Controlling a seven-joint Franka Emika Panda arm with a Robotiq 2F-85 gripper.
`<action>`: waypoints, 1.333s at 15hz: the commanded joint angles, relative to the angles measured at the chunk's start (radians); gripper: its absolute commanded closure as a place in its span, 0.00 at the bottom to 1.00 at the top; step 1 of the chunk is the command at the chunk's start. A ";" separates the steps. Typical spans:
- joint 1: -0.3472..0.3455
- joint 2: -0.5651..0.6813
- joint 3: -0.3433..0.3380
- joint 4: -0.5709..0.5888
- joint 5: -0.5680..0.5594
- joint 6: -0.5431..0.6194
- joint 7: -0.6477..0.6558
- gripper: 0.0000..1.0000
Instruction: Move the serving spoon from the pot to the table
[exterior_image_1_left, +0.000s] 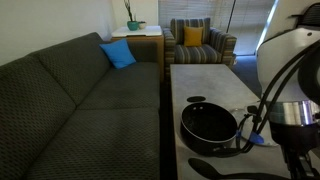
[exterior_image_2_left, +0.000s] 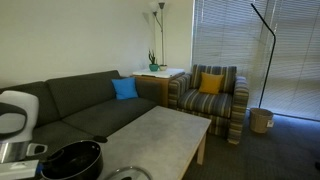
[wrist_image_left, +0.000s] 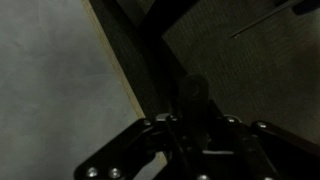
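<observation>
The black pot (exterior_image_1_left: 210, 123) stands on the light grey table (exterior_image_1_left: 215, 82) near its front end; it also shows in an exterior view (exterior_image_2_left: 72, 160). A slim black serving spoon (exterior_image_1_left: 212, 168) lies level in front of the pot, with its bowl toward the sofa side and its handle running toward the arm. In the wrist view my gripper (wrist_image_left: 195, 128) is closed around a dark shaft with a rounded end, the spoon (wrist_image_left: 193, 92), above the table's edge (wrist_image_left: 60, 90). The picture is very dark.
A dark grey sofa (exterior_image_1_left: 90, 95) runs along one side of the table. A glass lid (exterior_image_2_left: 125, 174) lies next to the pot. A small blue thing (exterior_image_1_left: 263, 141) lies beside the pot. A striped armchair (exterior_image_1_left: 200, 45) stands past the far end.
</observation>
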 joint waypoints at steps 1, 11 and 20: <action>0.032 0.050 -0.060 0.068 -0.031 -0.005 0.073 0.93; 0.045 0.272 -0.084 0.337 -0.052 -0.023 0.097 0.93; 0.058 0.351 -0.098 0.457 -0.043 -0.086 0.121 0.93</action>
